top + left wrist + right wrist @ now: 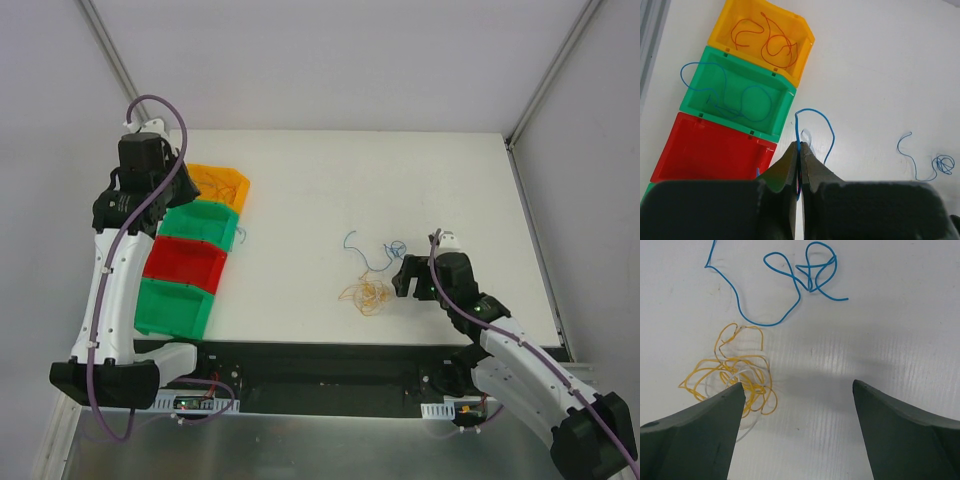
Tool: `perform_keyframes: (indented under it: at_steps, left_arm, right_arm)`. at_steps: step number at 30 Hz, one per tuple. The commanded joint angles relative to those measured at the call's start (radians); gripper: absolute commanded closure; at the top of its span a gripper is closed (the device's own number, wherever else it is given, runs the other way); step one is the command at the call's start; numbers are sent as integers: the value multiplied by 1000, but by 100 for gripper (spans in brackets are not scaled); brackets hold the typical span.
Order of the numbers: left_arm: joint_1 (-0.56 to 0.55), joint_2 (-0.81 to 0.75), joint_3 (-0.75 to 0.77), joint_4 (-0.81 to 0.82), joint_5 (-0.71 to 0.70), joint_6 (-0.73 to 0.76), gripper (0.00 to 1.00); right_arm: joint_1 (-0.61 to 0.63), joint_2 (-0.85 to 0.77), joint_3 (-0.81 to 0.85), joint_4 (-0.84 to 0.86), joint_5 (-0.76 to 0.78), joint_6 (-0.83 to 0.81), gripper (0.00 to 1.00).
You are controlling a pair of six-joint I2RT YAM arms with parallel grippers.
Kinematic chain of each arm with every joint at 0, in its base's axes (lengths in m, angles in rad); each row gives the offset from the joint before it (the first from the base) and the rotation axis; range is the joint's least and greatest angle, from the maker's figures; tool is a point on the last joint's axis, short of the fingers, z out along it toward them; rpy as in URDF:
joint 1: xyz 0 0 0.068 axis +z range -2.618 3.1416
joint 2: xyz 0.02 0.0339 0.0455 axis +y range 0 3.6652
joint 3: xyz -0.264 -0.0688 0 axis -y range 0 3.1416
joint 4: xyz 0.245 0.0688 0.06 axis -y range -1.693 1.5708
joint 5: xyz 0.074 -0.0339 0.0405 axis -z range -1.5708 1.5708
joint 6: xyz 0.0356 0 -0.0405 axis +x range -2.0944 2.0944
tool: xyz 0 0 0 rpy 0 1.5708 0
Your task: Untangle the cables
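Just beside the green bin (786, 110), the left gripper (800, 148) was pinched shut on a blue cable (812, 110) that looped up past its fingertips. Well away from that bin, the right gripper (797, 387) stood with jaws wide apart. The yellow tangle (740, 372) lay by one finger, and a loose blue strand (790, 277) lay just beyond.

row of bins (190, 262) on table (400, 180) left, cables (366, 294) right of centre
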Motion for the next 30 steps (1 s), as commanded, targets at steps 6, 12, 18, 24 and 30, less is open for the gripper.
perform_keyframes:
  at_steps: [6, 12, 18, 24, 30]
  left_arm:
    - [36, 68, 6, 124, 107, -89, 100]
    - [102, 111, 15, 144, 124, -126, 100]
    - [133, 120, -35, 153, 70, -132, 100]
    - [149, 134, -77, 170, -59, -116, 100]
    - [150, 233, -86, 221, -172, -159, 100]
  right_arm:
    - [-5, 10, 10, 45, -2, 4, 9]
    - [-5, -7, -1, 52, 6, 4, 9]
    - [-3, -30, -12, 57, 14, 4, 9]
    - [-5, -54, -21, 55, 18, 4, 9]
    - [-5, -53, -19, 57, 18, 2, 9]
